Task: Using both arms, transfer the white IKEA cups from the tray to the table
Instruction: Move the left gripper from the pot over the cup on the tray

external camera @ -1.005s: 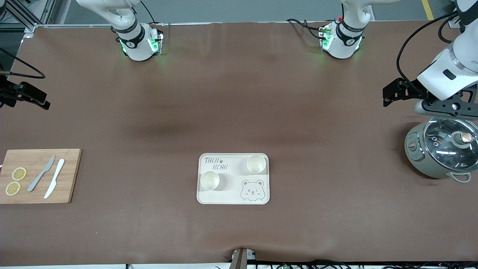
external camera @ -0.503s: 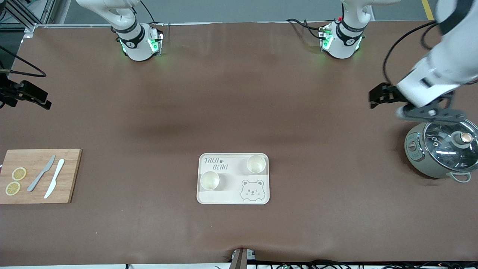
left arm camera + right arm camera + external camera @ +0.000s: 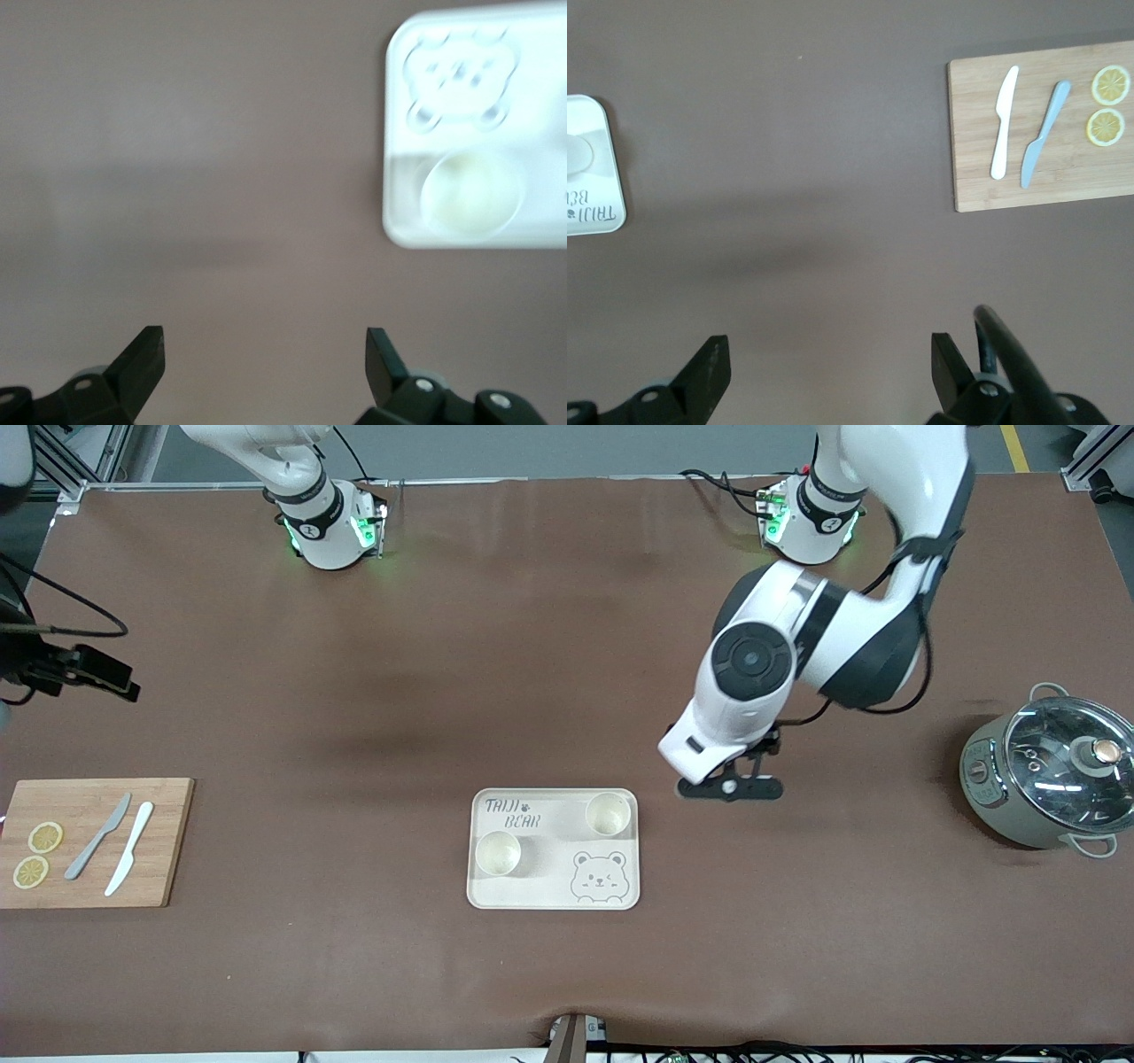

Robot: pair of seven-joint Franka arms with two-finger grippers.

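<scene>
Two cream-white cups stand upright on the bear-print tray (image 3: 554, 895) at mid-table. One cup (image 3: 608, 813) is at the corner nearest the left arm's end. The other cup (image 3: 498, 852) is nearer the front camera, toward the right arm's end. My left gripper (image 3: 728, 786) hangs open and empty over bare table beside the tray. Its wrist view (image 3: 263, 341) shows the tray (image 3: 400, 177) and one cup (image 3: 469, 195). My right gripper (image 3: 89, 673) is open and empty over bare table at the right arm's end. Its wrist view (image 3: 830, 347) shows the tray's edge (image 3: 598, 190).
A grey pot with a glass lid (image 3: 1050, 779) stands at the left arm's end. A wooden cutting board (image 3: 164, 841) with two knives (image 3: 115, 846) and two lemon slices (image 3: 37, 855) lies at the right arm's end. The board also shows in the right wrist view (image 3: 1045, 186).
The left arm has swung from above the pot to the table beside the tray. The right gripper has shifted slightly. The cups have not moved.
</scene>
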